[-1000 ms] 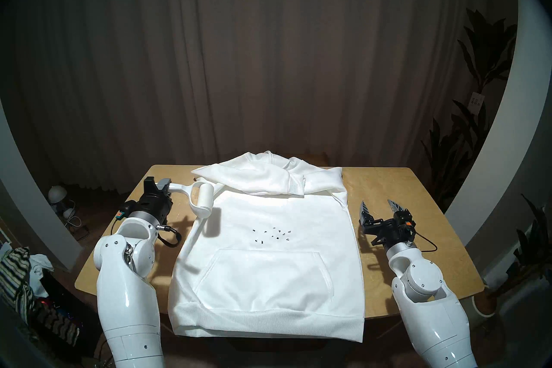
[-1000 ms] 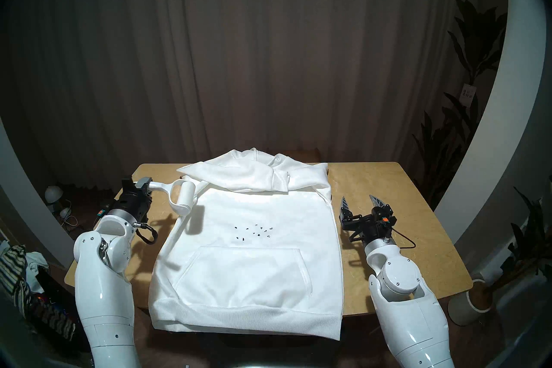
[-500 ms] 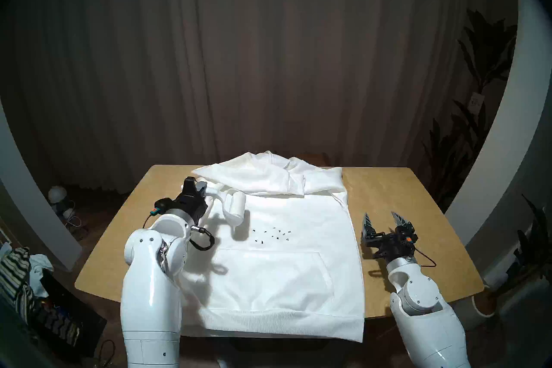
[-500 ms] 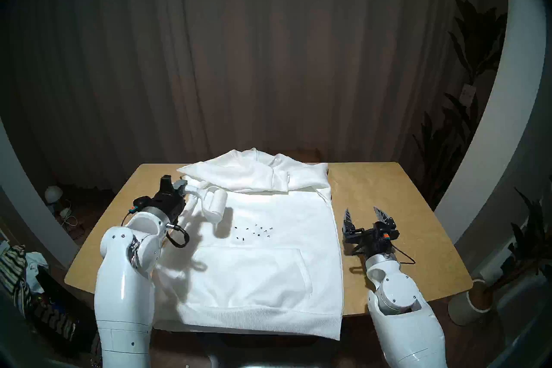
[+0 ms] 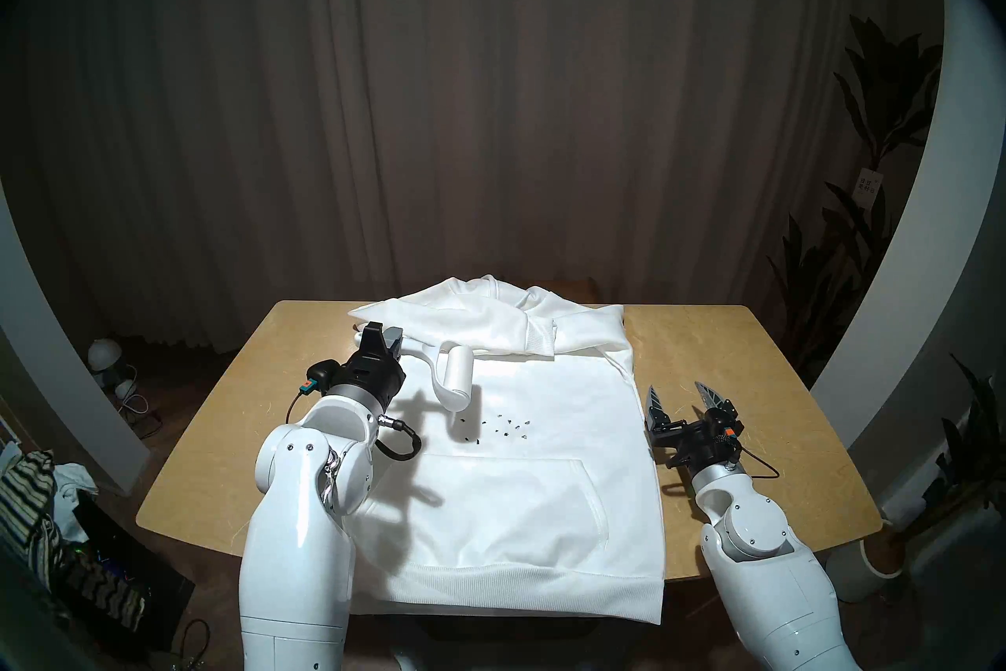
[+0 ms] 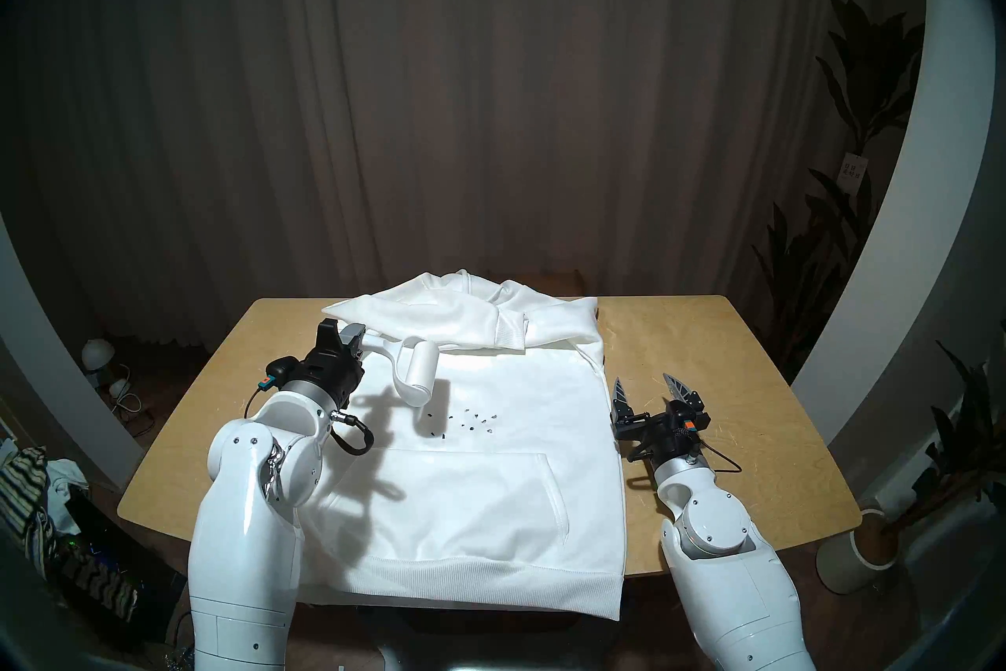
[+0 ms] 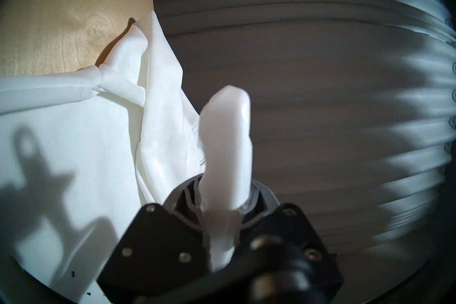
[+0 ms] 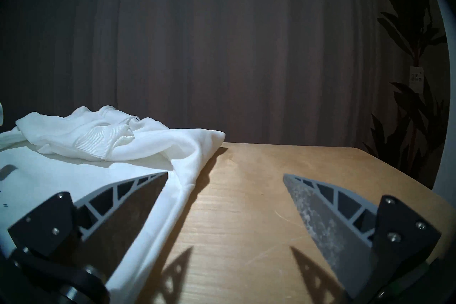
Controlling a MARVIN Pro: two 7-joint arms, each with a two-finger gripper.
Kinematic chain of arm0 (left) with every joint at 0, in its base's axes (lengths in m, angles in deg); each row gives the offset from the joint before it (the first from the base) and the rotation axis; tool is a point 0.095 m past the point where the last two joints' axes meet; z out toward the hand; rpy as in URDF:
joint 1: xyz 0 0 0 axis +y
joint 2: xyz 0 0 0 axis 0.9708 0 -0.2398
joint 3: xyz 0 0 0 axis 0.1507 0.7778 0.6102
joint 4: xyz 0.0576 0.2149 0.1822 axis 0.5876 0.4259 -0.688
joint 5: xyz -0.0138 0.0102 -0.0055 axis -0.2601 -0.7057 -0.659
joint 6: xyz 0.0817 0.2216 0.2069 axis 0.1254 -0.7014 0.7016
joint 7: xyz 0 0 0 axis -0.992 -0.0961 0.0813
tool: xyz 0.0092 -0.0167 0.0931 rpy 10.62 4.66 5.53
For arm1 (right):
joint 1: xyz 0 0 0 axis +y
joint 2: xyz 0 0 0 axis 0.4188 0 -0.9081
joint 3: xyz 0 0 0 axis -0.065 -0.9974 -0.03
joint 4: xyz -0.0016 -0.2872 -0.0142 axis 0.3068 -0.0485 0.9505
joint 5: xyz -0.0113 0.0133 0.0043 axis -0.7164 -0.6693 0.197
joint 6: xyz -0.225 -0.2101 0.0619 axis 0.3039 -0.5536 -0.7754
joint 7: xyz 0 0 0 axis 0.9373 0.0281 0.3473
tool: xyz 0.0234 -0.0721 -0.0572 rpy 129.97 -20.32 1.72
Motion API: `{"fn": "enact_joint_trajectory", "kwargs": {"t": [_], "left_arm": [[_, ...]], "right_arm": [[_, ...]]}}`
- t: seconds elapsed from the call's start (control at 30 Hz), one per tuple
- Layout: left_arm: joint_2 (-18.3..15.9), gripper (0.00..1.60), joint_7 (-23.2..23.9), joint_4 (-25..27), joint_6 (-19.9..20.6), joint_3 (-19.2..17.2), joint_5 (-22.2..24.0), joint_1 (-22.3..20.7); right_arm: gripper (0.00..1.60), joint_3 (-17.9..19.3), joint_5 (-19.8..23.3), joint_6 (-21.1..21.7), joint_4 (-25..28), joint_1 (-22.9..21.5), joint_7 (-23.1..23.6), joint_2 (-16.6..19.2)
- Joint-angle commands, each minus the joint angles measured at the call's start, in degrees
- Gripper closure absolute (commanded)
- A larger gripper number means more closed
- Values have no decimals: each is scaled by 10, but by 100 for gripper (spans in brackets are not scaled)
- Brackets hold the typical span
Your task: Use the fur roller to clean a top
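Note:
A white hooded sweatshirt [image 5: 517, 517] [image 6: 479, 506] lies flat on the wooden table [image 5: 707, 359], pocket toward me, hood folded at the far end. Small dark specks [image 5: 498, 427] [image 6: 465, 422] dot its chest. My left gripper [image 5: 385, 336] [image 6: 340, 331] is shut on the handle of the white lint roller [image 5: 457, 377] [image 6: 418, 375] and holds it above the chest, just left of the specks. The handle [image 7: 227, 160] stands in the middle of the left wrist view. My right gripper [image 5: 687, 396] [image 6: 650, 389] [image 8: 224, 195] is open and empty, low by the sweatshirt's right edge [image 8: 177, 202].
A striped cloth pile [image 5: 32, 506] and dark clutter sit on the floor at left. A potted plant [image 5: 882, 544] stands at right. A small lamp [image 5: 104, 354] lies on the floor behind the table's left. Curtains hang behind.
My left arm has carried the roller rightward from the sweatshirt's left edge to just left of the specks. My right gripper has drifted a little left and down, still open.

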Motion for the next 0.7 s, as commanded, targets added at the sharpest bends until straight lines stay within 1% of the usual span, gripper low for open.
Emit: {"fn": "enact_joint_trajectory", "kwargs": {"t": [0.0, 0.03, 0.07, 0.1, 0.17, 0.2, 0.27, 0.33, 0.4, 0.47, 0.5, 0.53, 0.57, 0.6, 0.63, 0.67], "left_arm": [[1, 160, 35, 18, -39, 18, 6, 15], [1, 160, 33, 19, -43, 21, 13, 15], [-1, 160, 40, 19, -42, 24, 12, 15], [-1, 160, 40, 20, -45, 28, 13, 15], [-2, 160, 46, 18, -54, 36, 15, 15], [-4, 160, 49, 15, -57, 41, 24, 16], [-6, 160, 64, 11, -68, 54, 14, 19], [-9, 160, 76, 8, -75, 68, 13, 24], [-12, 160, 89, 5, -79, 82, -5, 29], [-16, 160, 90, 2, -87, 95, -7, 33], [-18, 160, 94, -1, -91, 101, -8, 33], [-19, 160, 89, 0, -87, 105, -26, 33], [-21, 160, 86, -2, -84, 109, -31, 32], [-22, 160, 82, -3, -83, 112, -34, 32], [-25, 160, 78, -4, -86, 119, -51, 30], [-25, 160, 75, -5, -87, 122, -47, 30]], "right_arm": [[0, 9, 0, -6, 22, 13, 20, 26], [0, 9, -3, 0, 24, 15, 22, 31], [0, 6, -20, -8, 22, 14, 24, 40], [0, 6, -21, -13, 21, 15, 29, 44], [0, 10, -8, 6, 27, 19, 38, 49], [0, 12, -10, 6, 27, 20, 34, 48], [0, 13, -9, 0, 21, 20, 44, 51], [0, 12, -8, -1, 17, 18, 50, 52], [0, 9, -15, -12, 9, 14, 52, 51], [0, 6, -19, -17, 2, 9, 56, 50], [0, 4, -29, -25, -3, 6, 49, 46], [0, 4, -32, -24, -4, 4, 42, 41], [0, 3, -75, -33, -1, 3, -4, 26], [0, 6, -94, -37, -3, 1, -10, 15], [0, 4, -84, -22, 3, 0, -13, 8], [0, 6, -87, -20, 6, -1, -12, 1]]}}
